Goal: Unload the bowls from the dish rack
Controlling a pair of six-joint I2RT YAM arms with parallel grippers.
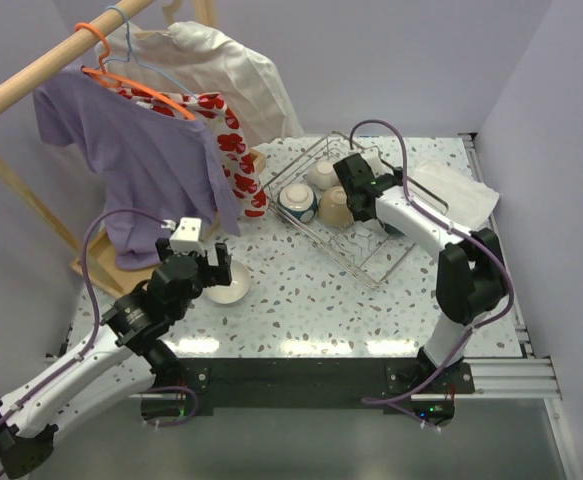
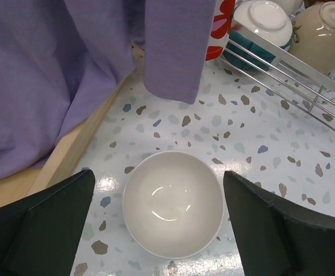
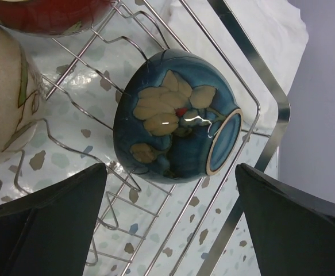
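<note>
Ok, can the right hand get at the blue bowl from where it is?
Probably yes. The right hand is open over the blue bowl, a finger each side, nothing between. The bowl lies tilted in the rack.

Lilac walls (image 1: 391,60); speckled terrazzo table (image 1: 311,290); wooden clothes rail (image 1: 31,75) carrying a purple shirt (image 1: 141,155).

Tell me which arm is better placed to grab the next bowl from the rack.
Right. The right hand, open, frames the dark blue bowl in the dish rack; the left hand is over a white bowl on the table, outside it.
</note>
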